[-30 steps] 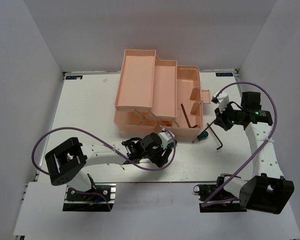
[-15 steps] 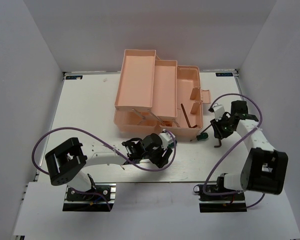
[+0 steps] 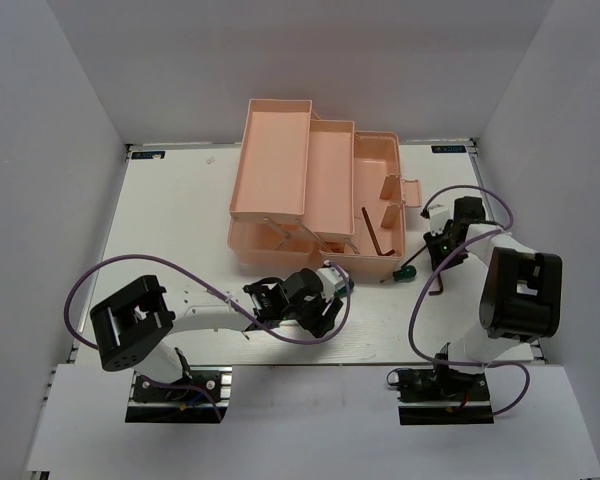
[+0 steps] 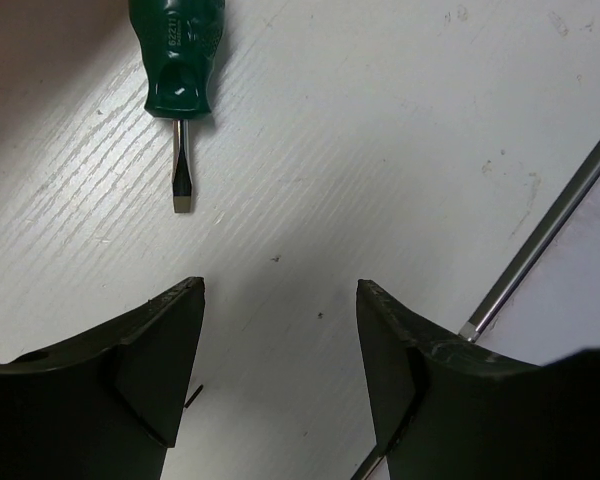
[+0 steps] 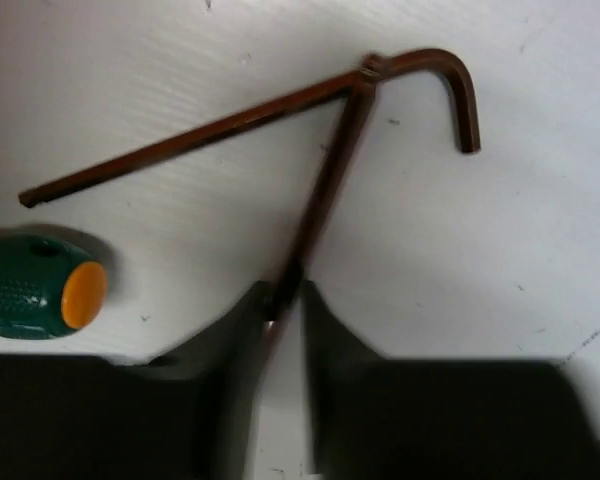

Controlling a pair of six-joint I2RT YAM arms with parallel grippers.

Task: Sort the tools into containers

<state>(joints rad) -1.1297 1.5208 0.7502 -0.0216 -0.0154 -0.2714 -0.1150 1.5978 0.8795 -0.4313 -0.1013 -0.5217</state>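
Two arms in play, so we'll take them in turn. The right arm (image 3: 515, 290) is folded tight on itself: its big link stands over the base and the forearm doubles back, so the right gripper (image 5: 283, 292) points down at the table (image 3: 180, 220) just off the front right corner of the toolbox (image 3: 280, 150). Its fingers sit a narrow slot apart, white table showing through, and we don't see them clamping anything. Right under it lies the hex key (image 5: 230, 125): dark brown, thin, one long straight arm, a rounded bend and a short leg, flat on the table outside the box. A second brown rod (image 5: 325, 190) meets it close to the bend and runs back to the fingertips, where it slips out of sight under one finger. We can't tell if that's a separate key or whether the fingers touch it. Near the key's free tip sits a stubby green screwdriver (image 5: 35, 290), seen end-on, with an orange cap on its butt.

The left arm (image 3: 210, 315) stretches low across the front of the table towards the toolbox's near wall. The left gripper (image 4: 280, 290) hangs over bare table with its jaws wide apart, holding nothing. Ahead of it lies a green-handled screwdriver (image 4: 180, 60), its short flat blade pointing back at the gripper, clear of both fingers. A thin metal shaft (image 4: 540, 235) runs diagonally past one finger.

The toolbox is salmon pink, trays folded out in steps, and an L-shaped key (image 3: 378, 235) lies in its front right compartment.
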